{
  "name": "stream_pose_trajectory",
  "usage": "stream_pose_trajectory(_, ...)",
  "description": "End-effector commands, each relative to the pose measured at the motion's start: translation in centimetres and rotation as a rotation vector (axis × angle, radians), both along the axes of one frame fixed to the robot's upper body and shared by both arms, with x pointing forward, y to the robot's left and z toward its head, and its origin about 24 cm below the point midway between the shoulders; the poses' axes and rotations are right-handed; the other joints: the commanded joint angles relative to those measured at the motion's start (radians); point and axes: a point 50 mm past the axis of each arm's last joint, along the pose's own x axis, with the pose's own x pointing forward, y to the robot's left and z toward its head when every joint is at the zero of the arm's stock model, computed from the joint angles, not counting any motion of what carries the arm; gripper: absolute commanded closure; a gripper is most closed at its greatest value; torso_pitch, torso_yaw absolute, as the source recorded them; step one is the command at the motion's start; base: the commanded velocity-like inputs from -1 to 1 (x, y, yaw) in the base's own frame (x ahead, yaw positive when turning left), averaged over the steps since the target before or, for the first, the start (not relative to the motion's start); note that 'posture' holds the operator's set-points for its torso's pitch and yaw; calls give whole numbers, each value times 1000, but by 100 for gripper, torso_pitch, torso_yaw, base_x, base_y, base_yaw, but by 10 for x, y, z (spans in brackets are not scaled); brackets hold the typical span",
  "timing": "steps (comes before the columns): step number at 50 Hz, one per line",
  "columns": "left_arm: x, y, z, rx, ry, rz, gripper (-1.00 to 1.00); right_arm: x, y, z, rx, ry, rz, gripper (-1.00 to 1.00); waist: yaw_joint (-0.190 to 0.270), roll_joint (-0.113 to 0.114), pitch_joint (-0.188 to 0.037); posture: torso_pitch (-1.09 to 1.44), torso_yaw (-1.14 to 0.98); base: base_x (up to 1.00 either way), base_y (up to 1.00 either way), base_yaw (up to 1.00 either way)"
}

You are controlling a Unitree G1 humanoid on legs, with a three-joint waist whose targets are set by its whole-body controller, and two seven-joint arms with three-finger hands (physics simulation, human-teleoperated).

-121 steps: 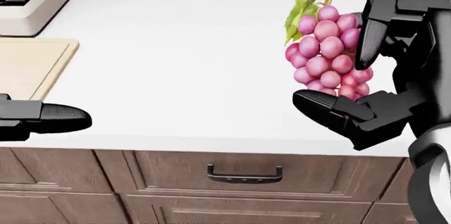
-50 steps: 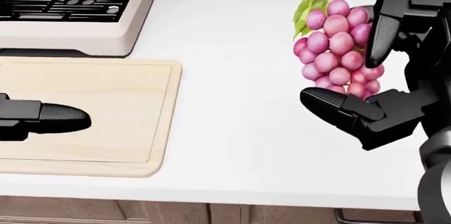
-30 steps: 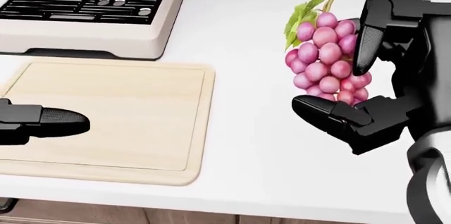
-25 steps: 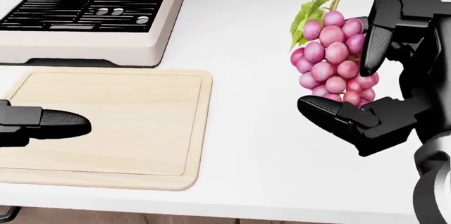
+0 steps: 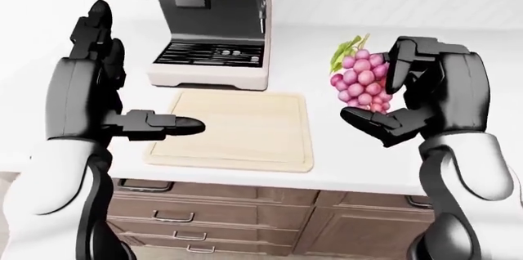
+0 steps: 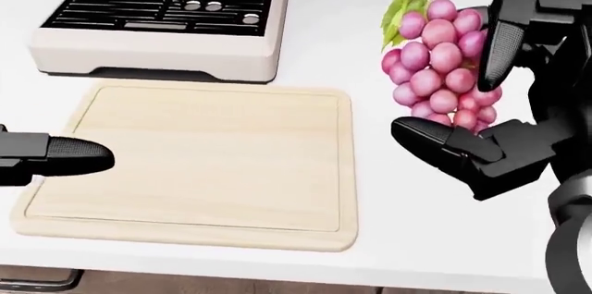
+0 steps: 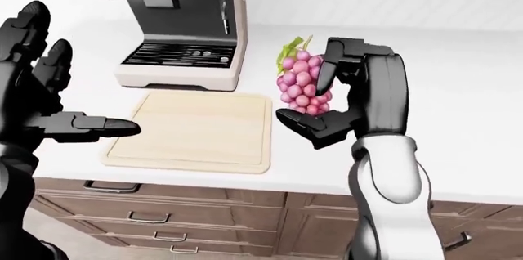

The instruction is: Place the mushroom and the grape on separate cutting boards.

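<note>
Grape (image 6: pixel 436 65): clamped in right hand (image 6: pixel 500 100) fingers, held above tabletop (image 6: pixel 370 44) for carrying, right of cutting board (image 6: pixel 203 162) near tabletop's near edge. Left hand (image 5: pixel 86 88): fingers apart, empty. Mushroom: not visible. Coffee machine (image 5: pixel 213 27) beside board's far edge.

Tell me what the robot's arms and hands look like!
Both hands, the left hand and the right hand, are matte black with chunky backs and thick, rounded fingers that have finely textured pads. The forearms are smooth, rounded white shells.
</note>
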Motion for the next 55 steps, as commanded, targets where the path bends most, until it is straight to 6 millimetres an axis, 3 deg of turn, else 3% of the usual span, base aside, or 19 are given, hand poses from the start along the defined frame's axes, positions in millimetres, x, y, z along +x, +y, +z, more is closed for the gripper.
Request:
stream_pose_trajectory(1,-3,-1,8,16,-53,0,-100,-4,2,8,-5,-66,5,100,2,16,-16,0,-9,0,0,0)
stream_pose_trajectory(10,-2,-1,6,14,-49,2,-100,1,13,5,-22,-52,38,100,-3,47,-28,0,-9,0,0,0)
stream_pose_trajectory(33,-1,-1,6,19,-45,7,-100,15,58,-7,-102,4,179,100,-18,65,-38,0,-9,0,0,0)
stream_pose_trajectory(44,0,0,2,21,-41,12,-100,8,77,-21,-164,49,270,100,-27,74,-37,0,-9,0,0,0)
stream_pose_trajectory(55,-2,1,0,19,-38,15,-100,25,94,-30,-176,84,313,100,-34,82,-38,0,-9,0,0,0)
